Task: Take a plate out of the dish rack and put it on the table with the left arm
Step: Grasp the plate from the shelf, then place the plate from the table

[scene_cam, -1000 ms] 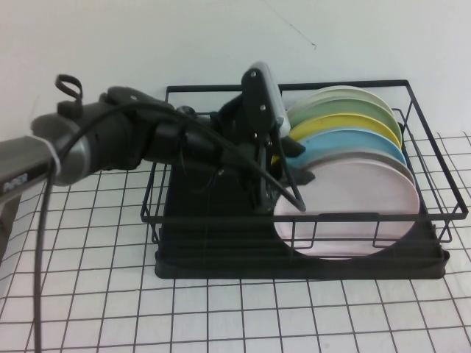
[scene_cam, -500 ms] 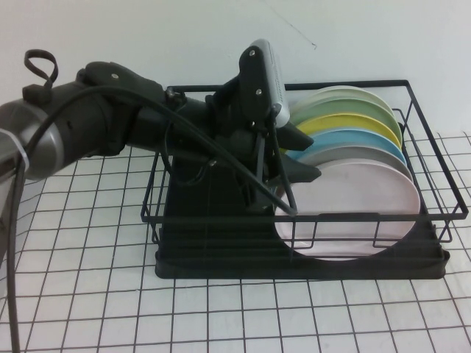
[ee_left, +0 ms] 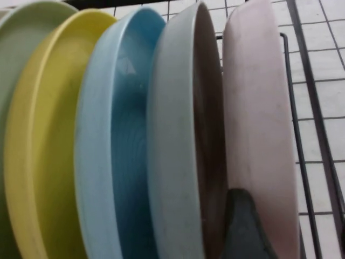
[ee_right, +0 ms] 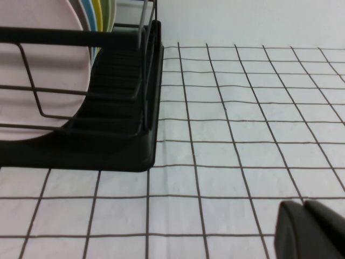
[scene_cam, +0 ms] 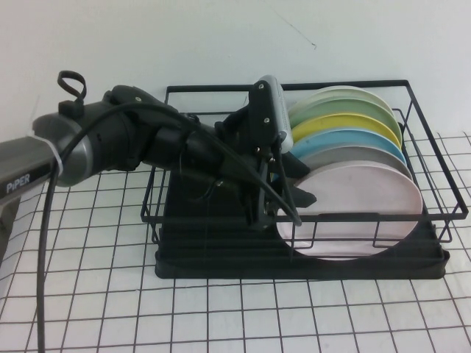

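A white-cloth tabletop [scene_cam: 221, 316] w/ thin black grid is backed by a plain white wall [scene_cam: 184, 37]. The plate [scene_cam: 353, 209] is stood upright at the front of the dish rack [scene_cam: 434, 257], beside a grey plate [ee_left: 178, 162]. The left gripper [scene_cam: 294, 187] is set at its rim, jaws spread astride the edge. The right gripper [ee_right: 312, 229] is hung low over the cloth beside the rack; jaws pressed together

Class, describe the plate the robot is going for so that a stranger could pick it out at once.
Find the rectangular black wire dish rack on the white grid-patterned table; a row of round plates stands on edge in it. The pale pink plate is frontmost, before the grey plate, with the left end effector at its edge. The right end effector hovers over bare cloth.
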